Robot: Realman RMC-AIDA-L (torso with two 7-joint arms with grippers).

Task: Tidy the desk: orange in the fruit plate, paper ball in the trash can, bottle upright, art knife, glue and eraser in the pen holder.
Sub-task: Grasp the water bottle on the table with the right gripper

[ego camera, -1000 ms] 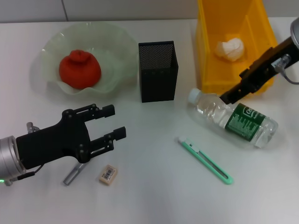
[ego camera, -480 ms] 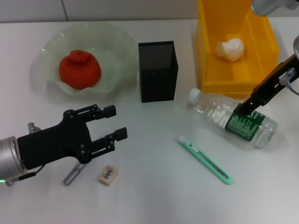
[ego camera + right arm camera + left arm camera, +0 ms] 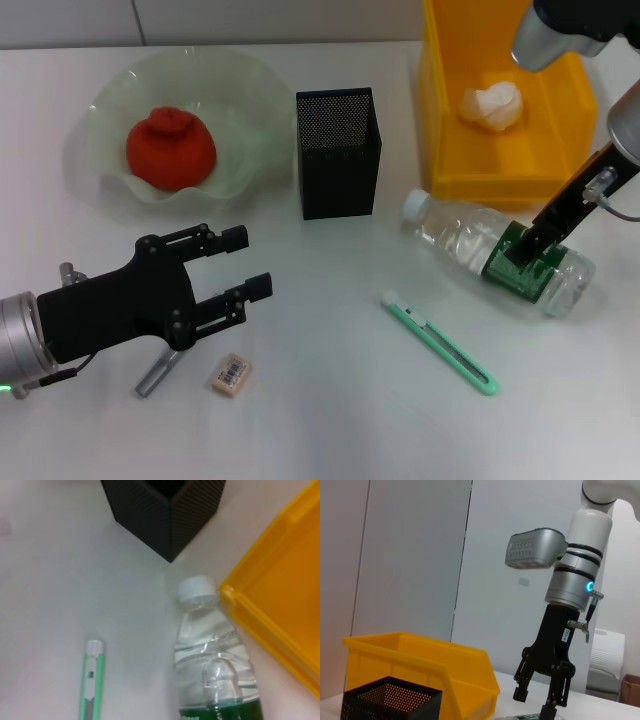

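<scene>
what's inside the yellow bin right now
The yellow bin holds one crumpled white paper ball on its floor. Nothing else shows inside, though the right arm covers the far right corner, and the near wall hides part of the floor.

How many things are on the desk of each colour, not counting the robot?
Orange or red: 1, the round orange fruit
Pale green: 2, wavy glass plate, slim art knife
Black: 1, mesh pen holder
Yellow: 1, plastic bin
White: 1, crumpled paper ball
Clear: 1, green-labelled plastic bottle
Tan: 1, small eraser
Grey: 1, thin stick
Total: 9
</scene>
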